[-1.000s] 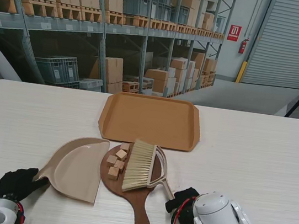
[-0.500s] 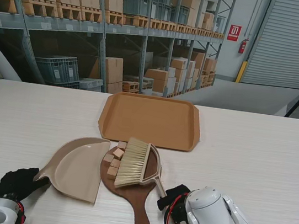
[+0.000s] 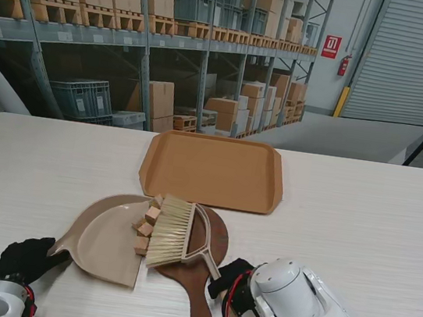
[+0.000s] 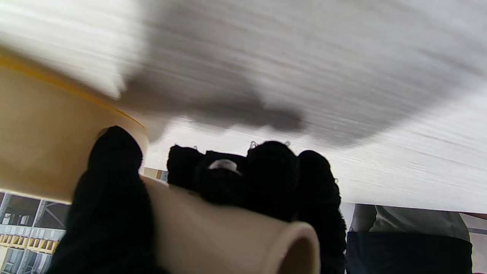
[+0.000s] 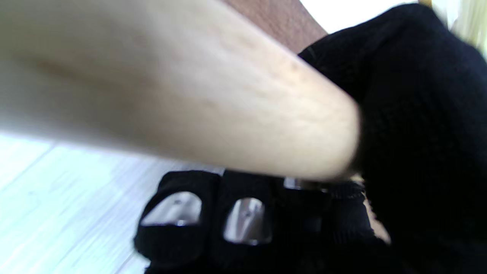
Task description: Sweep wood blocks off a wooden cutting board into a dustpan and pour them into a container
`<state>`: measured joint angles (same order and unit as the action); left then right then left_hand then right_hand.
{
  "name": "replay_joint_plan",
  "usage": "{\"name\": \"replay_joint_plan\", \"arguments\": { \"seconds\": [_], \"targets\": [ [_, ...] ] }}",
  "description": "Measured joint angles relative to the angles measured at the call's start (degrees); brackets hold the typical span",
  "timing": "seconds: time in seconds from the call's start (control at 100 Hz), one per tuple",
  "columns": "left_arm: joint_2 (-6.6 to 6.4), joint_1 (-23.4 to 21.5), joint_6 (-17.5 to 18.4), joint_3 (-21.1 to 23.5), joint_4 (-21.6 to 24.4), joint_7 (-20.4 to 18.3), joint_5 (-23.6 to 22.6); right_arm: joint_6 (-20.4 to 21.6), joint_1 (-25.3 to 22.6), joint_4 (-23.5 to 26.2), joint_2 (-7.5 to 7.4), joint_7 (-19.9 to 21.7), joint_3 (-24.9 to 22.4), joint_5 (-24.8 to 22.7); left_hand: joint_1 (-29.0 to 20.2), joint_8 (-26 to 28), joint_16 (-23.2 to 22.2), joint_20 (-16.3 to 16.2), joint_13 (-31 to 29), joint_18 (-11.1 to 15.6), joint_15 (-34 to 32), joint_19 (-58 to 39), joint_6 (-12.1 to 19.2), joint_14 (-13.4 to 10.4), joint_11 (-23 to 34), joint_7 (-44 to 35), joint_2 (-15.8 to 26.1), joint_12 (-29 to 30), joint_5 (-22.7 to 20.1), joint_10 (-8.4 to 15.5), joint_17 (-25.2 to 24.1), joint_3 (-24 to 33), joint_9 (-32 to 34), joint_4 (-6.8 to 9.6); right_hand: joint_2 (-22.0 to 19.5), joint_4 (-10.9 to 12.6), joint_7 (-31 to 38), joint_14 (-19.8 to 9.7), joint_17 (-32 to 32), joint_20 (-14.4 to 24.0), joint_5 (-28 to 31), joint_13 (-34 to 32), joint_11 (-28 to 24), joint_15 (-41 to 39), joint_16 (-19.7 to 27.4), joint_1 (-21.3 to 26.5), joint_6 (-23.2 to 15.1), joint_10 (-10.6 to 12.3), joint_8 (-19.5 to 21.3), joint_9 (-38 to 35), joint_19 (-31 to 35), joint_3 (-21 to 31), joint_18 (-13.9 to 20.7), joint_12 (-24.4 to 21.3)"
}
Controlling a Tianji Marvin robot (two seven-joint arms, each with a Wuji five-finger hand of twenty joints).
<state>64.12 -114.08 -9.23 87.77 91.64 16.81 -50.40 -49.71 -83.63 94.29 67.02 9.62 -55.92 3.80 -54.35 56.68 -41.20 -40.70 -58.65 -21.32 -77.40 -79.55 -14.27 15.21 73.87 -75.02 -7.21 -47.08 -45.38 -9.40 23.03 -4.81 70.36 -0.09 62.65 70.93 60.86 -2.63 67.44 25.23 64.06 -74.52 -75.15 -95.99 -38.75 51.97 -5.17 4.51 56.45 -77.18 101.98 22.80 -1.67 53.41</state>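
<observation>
I'm clamping my left hand (image 3: 22, 259) on the dustpan (image 3: 106, 238) to brace it while my right hand (image 3: 230, 281), gripping the brush (image 3: 172, 233), is pushing blocks (image 3: 146, 225) in.

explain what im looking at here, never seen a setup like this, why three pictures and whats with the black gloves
This is a two-armed robot whose gloved hands have five fingers. The wide picture comes from a camera on its stand, looking down at a table. The other two come from cameras on the wrists, looking along the fingers, so they show blurry close-ups.

The left hand grips the handle of a dustpan; the left wrist view shows that handle up close. The right hand grips a brush by its wooden handle.

On the table lie a round cutting board, small wood blocks at the dustpan's edge, and an orange tray farther away.
</observation>
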Motion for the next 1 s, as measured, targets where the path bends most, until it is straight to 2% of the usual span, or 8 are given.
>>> {"name": "replay_joint_plan", "arguments": {
  "seconds": [0.3, 0.43, 0.6, 0.8, 1.0],
  "targets": [
    [0.02, -0.06, -0.05, 0.05, 0.05, 0.03, -0.02, 5.15, 4.95, -3.39, -2.02, 8.00, 5.21, 0.15, -0.02, 0.00, 0.00, 0.00, 0.00, 0.00, 0.01, 0.00, 0.00, 0.00, 0.00, 0.00, -0.01, -0.02, 0.00, 0.00, 0.00, 0.00, 0.00, 0.00, -0.12, 0.00, 0.00, 0.00, 2.06, -0.05, 0.01, -0.01, -0.25, -0.14, -0.01, 0.00, 0.00, 0.00, 0.00, 0.00, 0.00, 0.01, 0.00, 0.00],
    [0.02, -0.13, -0.10, 0.09, 0.10, 0.03, -0.05, 6.14, 5.99, -4.31, -2.36, 9.23, 6.06, 0.70, -0.02, 0.00, 0.00, 0.00, 0.00, 0.00, 0.01, 0.00, 0.00, 0.00, 0.00, 0.00, -0.01, -0.03, 0.00, 0.00, 0.00, 0.00, 0.00, 0.00, -0.21, 0.02, 0.00, 0.00, 3.04, -0.06, 0.01, -0.07, -0.31, -0.18, -0.01, 0.00, 0.00, 0.00, 0.00, 0.00, 0.00, 0.01, 0.00, 0.00],
    [0.05, -0.32, -0.29, 0.20, 0.23, 0.09, -0.06, 6.20, 5.01, -3.97, -1.96, 8.58, 4.85, 0.10, -0.02, 0.00, 0.00, 0.00, 0.00, 0.00, 0.01, 0.00, 0.00, 0.00, 0.00, 0.00, -0.01, -0.04, 0.00, 0.00, 0.00, 0.00, 0.00, 0.00, -0.26, 0.45, 0.00, 0.00, 3.28, -0.06, 0.01, -0.08, -0.40, -0.23, -0.02, -0.01, 0.00, 0.00, 0.00, 0.00, 0.00, 0.00, 0.05, 0.00],
    [0.08, -0.69, -0.67, 0.38, 0.54, 0.19, -0.09, 5.49, 1.63, -1.84, -1.39, 5.19, 0.56, -4.08, -0.02, 0.00, 0.00, 0.00, 0.00, 0.00, 0.01, 0.00, 0.00, 0.00, 0.00, 0.00, -0.01, -0.04, 0.00, 0.00, 0.00, 0.00, 0.00, 0.00, -0.36, 0.45, 0.00, 0.00, 1.13, -0.08, 0.01, 0.16, -0.41, -0.26, -0.04, -0.01, 0.00, 0.00, 0.00, 0.00, -0.01, 0.01, 0.25, 0.00],
    [0.10, -0.98, -0.93, 0.54, 0.76, 0.21, -0.11, 1.71, -2.41, 1.18, -1.45, 1.92, -5.93, -6.39, -0.02, 0.00, 0.00, 0.00, 0.00, 0.00, 0.01, 0.00, 0.00, 0.00, 0.00, 0.00, -0.01, -0.04, 0.00, 0.00, 0.00, 0.00, 0.00, 0.01, -0.44, 0.45, 0.00, 0.00, -1.91, -0.10, 0.01, 0.57, -0.46, -0.55, -0.04, -0.01, 0.00, -0.04, 0.00, 0.00, -0.01, 0.01, 0.25, 0.00]
  ]
}}
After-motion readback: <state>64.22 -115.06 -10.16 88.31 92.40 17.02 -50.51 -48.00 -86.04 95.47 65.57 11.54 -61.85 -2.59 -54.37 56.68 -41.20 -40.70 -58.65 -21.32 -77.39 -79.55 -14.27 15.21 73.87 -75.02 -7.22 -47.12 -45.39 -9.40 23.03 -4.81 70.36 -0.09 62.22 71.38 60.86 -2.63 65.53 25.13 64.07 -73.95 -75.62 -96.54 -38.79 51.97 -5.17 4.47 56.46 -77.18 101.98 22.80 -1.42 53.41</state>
